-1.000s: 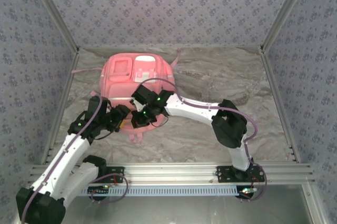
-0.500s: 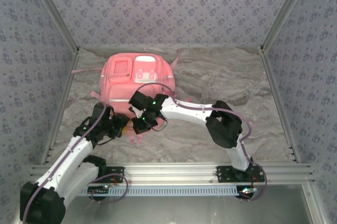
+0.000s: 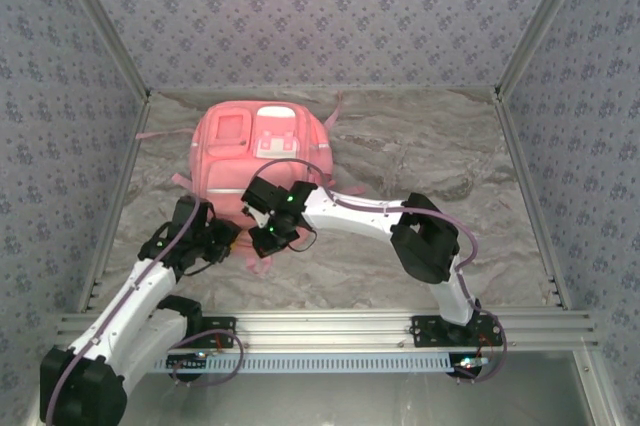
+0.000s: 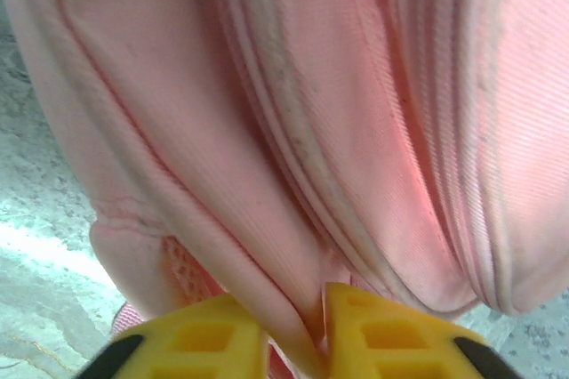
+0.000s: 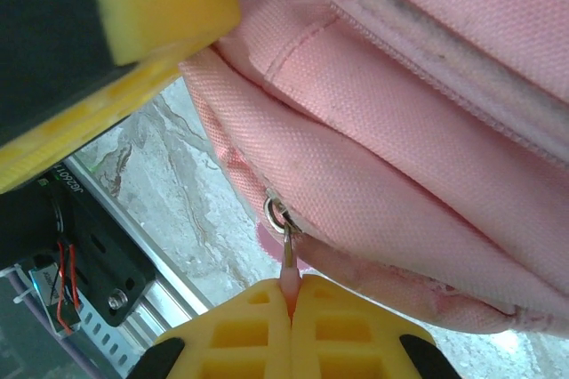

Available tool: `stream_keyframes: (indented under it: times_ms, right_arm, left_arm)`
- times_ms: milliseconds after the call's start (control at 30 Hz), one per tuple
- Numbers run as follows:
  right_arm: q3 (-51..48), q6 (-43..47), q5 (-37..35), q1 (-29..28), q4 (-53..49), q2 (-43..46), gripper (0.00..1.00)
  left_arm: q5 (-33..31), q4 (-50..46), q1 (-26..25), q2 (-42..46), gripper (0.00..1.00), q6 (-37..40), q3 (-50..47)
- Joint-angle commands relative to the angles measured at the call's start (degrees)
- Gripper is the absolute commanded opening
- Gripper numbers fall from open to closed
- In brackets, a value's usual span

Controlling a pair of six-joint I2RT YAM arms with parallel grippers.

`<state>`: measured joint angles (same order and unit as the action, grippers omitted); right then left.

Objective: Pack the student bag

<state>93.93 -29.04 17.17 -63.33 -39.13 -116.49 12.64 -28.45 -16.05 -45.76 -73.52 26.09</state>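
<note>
- Lying flat on the marble-patterned table (image 3: 430,156), the student bag (image 3: 262,146) is in the far left part of it, with its front pockets facing up and the white trim panels toward its far end
- One thin pink strap (image 3: 148,134) goes out from the bag to the left, toward the side wall
- Both arms reach to the near edge of the bag, and the two grippers are just beside each other there
- The left gripper (image 4: 302,326) has its yellow fingers (image 4: 191,339) almost pressed together, and a fold of the pink fabric is pinched between them; the fold runs up from the fingertips into the body of the bag
- The right gripper (image 5: 291,294) has its fingers pressed fully together on the small zipper pull (image 5: 287,253), and the pull joins a small metal ring at a seam of the bag
- In the right wrist view a yellow finger of the left gripper is at the upper left, close against the pink fabric
- Under the bag's edge in that same view there is the table surface and a part of the aluminium rail (image 3: 330,324) at the near side
</note>
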Motion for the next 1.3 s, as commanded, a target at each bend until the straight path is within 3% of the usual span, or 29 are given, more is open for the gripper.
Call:
stream_keyframes:
  times_ms: [0,67,467,1267]
  right_arm:
    - [1.06,1.35,-1.96,-0.45,-4.66,-0.2,0.0]
    - [0.32,1.09,-3.0,-0.28,-4.97,0.33,0.0]
    - [-6.14,-0.34,-7.84,2.98,-3.68,6.2,0.0]
    - [-14.02,0.44,-6.78,9.61,0.63,10.12,0.0]
  left_arm:
    - [0.01,-0.63,1.04,-0.65,0.06,-4.78,1.37]
    - [0.01,-1.23,1.58,-0.24,0.0,-3.96,2.33]
    - [0.54,-3.37,3.04,1.17,0.0,-2.36,4.36]
    - [0.26,-9.17,5.25,4.03,0.0,1.36,9.71]
